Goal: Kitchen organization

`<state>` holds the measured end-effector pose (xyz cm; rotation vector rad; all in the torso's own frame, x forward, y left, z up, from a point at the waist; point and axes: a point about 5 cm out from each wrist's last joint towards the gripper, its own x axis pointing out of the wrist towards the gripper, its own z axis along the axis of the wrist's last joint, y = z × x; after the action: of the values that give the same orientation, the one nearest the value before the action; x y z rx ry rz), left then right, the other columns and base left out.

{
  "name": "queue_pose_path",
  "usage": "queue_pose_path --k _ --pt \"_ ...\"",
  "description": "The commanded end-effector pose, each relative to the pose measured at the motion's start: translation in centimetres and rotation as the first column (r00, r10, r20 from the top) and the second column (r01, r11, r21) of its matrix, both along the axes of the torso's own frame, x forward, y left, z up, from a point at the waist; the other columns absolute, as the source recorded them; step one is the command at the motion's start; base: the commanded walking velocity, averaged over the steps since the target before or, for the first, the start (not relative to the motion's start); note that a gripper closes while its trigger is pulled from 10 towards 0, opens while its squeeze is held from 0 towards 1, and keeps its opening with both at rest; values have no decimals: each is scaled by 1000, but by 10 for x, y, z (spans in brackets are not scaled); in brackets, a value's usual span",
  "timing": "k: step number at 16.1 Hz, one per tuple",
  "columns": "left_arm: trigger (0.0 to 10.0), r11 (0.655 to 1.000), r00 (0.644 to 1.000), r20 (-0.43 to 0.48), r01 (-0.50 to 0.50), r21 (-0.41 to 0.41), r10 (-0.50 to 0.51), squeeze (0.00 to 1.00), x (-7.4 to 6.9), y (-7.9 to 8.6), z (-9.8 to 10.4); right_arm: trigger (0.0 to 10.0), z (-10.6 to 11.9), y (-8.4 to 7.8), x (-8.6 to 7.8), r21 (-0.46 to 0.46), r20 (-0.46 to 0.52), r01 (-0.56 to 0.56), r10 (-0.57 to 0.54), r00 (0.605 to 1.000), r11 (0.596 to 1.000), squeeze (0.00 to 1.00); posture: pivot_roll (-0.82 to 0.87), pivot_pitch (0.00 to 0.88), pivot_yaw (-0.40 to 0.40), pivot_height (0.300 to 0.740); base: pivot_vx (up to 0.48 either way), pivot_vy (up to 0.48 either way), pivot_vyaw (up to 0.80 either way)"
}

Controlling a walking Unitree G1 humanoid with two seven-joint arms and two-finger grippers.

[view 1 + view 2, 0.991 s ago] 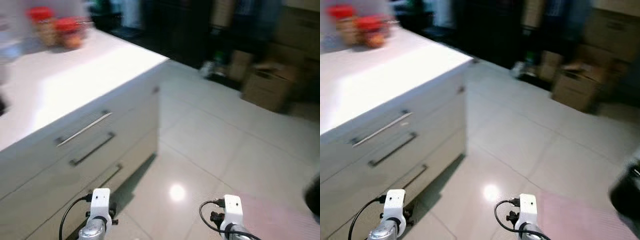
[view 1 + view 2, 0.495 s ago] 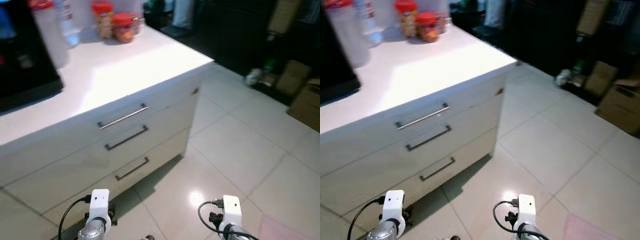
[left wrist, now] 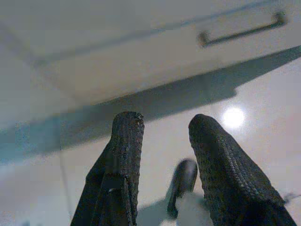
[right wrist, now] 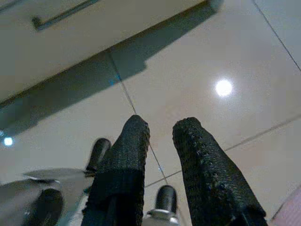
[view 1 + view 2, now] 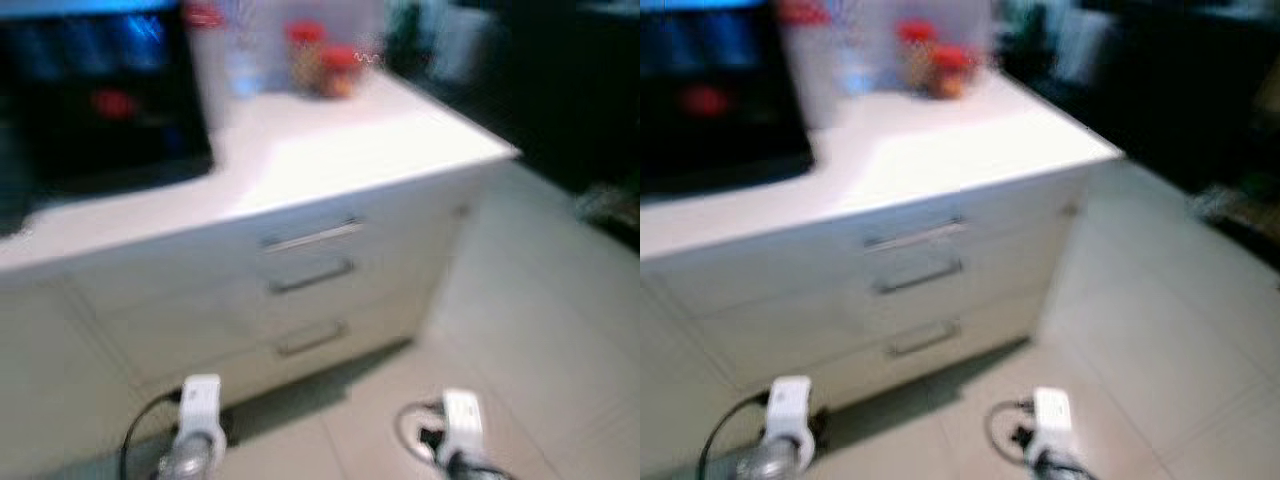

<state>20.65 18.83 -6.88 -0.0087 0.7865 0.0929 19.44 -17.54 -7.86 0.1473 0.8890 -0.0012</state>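
The whole view has swung toward the robot's left over the last second, so the camera has turned, not the things. At the far left a dark appliance (image 5: 95, 110) with a blue glow now stands on the white table (image 5: 340, 160); a second ago it was out of the picture. Next to it come a pale container (image 5: 205, 70) and a clear bottle (image 5: 243, 60), then two red-lidded jars (image 5: 325, 68) near the back edge, all blurred by the turn. Below the table top are three drawers with bar handles (image 5: 310, 236).

The left gripper (image 3: 162, 141) hangs low over the tiled floor (image 5: 540, 330), fingers spread and empty; the right gripper (image 4: 160, 136) does likewise, fingers apart, holding nothing.

My reading: the robot is squaring up to the table, and no sorting has begun.
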Motion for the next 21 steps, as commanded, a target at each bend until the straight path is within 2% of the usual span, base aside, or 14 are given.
queue_pose_path --k 1,8,15,21 --pt "10000 1000 1000 -21 -18 10 18 0 -5 6 -2 10000 0 3 1 7 2 -4 4 1000 1000 0 153 0 -4 740 0 0 800" --pt "10000 1000 999 -28 -20 10 20 0 -8 7 -4 10000 -1 3 -1 7 -2 -11 11 1000 1000 0 152 0 -5 740 0 0 800" --pt "10000 1000 999 -42 -27 5 27 0 -13 9 -6 10000 -2 6 -3 22 -7 -23 23 1000 999 0 161 0 -2 740 0 0 0" --pt "10000 999 999 -34 -39 8 39 0 -10 10 -5 10000 -2 8 -3 37 -10 -16 17 1000 999 0 167 0 -7 740 0 281 0"
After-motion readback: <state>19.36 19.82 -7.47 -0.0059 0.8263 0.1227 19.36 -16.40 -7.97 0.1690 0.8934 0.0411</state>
